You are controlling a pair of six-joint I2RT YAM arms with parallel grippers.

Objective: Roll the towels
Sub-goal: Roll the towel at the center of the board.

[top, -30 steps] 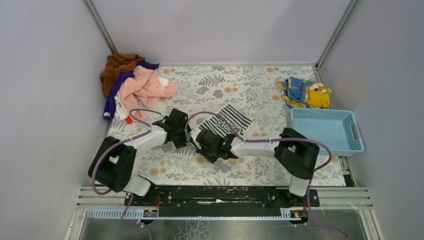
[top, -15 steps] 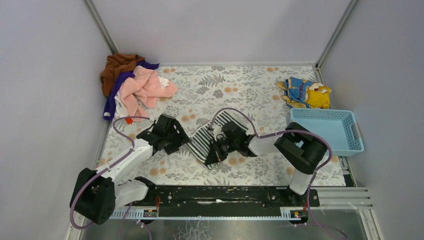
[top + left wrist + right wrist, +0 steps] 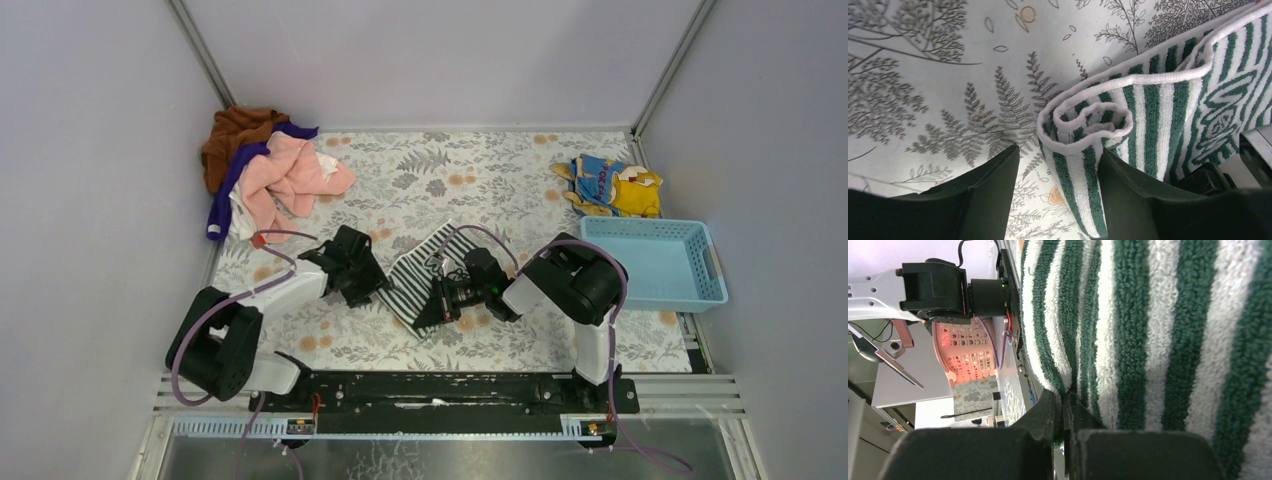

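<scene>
A green-and-white striped towel [image 3: 420,272] lies partly rolled at the middle of the floral table. In the left wrist view its rolled end [image 3: 1087,127] shows as a loose spiral. My left gripper [image 3: 368,287] is at the towel's left end. It is open [image 3: 1060,156], with the roll's end between its fingers [image 3: 990,192]. My right gripper [image 3: 440,303] is at the towel's near right edge. It is shut [image 3: 1064,407] on a fold of the striped towel [image 3: 1148,340].
A heap of brown, purple and pink towels [image 3: 268,165] lies at the back left corner. A blue-and-yellow towel [image 3: 612,186] lies at the back right. A light blue basket [image 3: 700,290] stands right of the arms.
The striped towel stayed partly rolled and was drawn toward the near side. My left gripper stayed at the roll's end. My right gripper kept its hold.
</scene>
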